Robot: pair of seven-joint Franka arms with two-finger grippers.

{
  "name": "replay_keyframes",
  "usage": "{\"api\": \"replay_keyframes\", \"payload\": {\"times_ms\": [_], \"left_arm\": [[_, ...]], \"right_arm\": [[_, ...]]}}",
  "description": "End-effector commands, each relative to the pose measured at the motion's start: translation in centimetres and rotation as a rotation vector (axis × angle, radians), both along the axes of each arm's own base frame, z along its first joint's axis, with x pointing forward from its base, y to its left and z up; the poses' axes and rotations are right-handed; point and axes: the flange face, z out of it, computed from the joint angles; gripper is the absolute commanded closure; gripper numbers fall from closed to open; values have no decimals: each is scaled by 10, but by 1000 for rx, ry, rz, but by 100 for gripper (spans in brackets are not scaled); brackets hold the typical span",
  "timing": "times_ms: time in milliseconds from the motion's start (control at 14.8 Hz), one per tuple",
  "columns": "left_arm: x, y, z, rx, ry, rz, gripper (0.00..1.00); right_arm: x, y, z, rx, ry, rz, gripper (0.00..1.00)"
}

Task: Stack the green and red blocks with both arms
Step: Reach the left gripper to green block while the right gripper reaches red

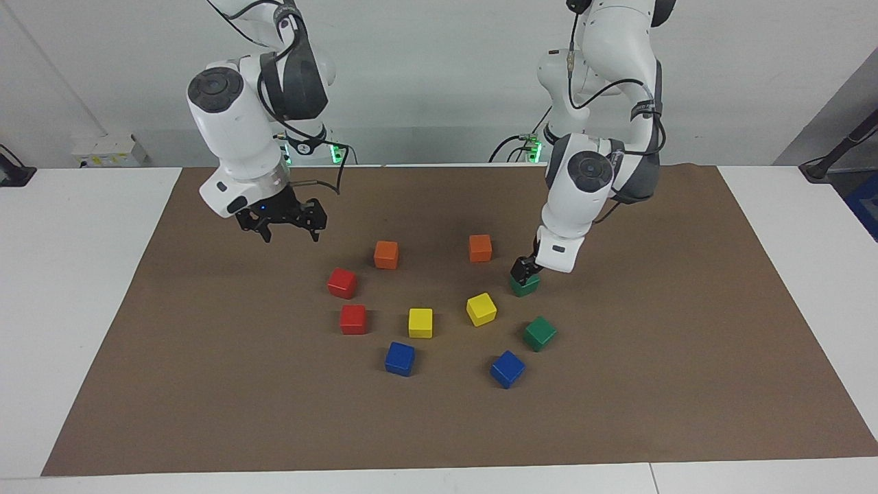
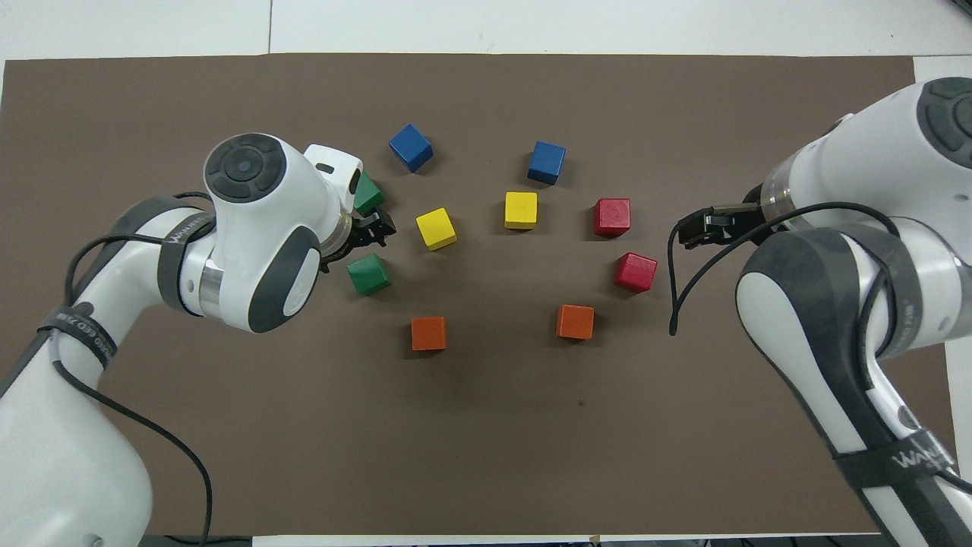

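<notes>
Clock read in the facing view, 12 toward the robots, centred on the ring of cubes.

1. The left arm [image 1: 590, 178] and right arm [image 1: 233, 137] both lean in toward the ring. Risk: if both carry toward the centre together, the wrists could clash.
2. The brown mat [image 1: 686, 384] lies flat on the table [image 1: 75, 288]. Risk: a fingertip driven too low drags it and shifts every cube.
3. The left gripper [image 1: 523, 273] is above the 2 o'clock green cube [image 1: 527, 287], jaws wide. I cannot tell whether they line up with it. Risk: closing off-centre twists or squirts the cube out.
4. The right gripper [image 1: 292, 238] hangs in the air at 10 o'clock outside the ring, jaws wide, empty. Risk: dropping on the 10 o'clock red cube [image 1: 341, 283] at an angle nudges the 9 o'clock red cube [image 1: 353, 319] close by.
5. The 4 o'clock green cube [image 1: 540, 333] sits turned on the mat, likely the stack base. Risk: a corner-mismatched placement overhangs and topples.
6. The 1 o'clock orange cube [image 1: 480, 248] and a yellow cube [image 1: 481, 309] are near the left gripper. Risk: a splayed link clips one on lift-off.
</notes>
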Motion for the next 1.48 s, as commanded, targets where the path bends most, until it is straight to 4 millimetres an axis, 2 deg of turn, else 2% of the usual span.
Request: {"api": "replay_keyframes", "payload": {"times_ms": [0,269,539,674,943,1145,1212,1347,1415], "left_arm": [[-5,-5,-24,25,0,-1,0],[-7,-2,-28,25,0,-11,0],[-12,2,-36,23,-2,-26,0],[-19,4,-47,19,-11,-28,0],[-22,5,-48,18,-14,-30,0],[-22,3,-48,17,-17,-31,1],[-25,1,-49,20,-12,-26,22],[-28,-1,-49,29,6,-32,100],[-26,1,-45,31,9,-32,100]], "right_arm": [[-3,20,-32,9,-11,-52,0],[6,42,-70,9,-19,-110,0],[10,43,-86,6,-12,-164,0],[11,44,-95,3,-5,-180,0],[10,38,-105,11,-29,-198,0],[9,46,-111,8,-23,-203,0],[9,46,-112,8,-22,-206,0],[3,56,-114,6,-16,-198,0],[1,54,-118,3,-11,-209,0]]}}
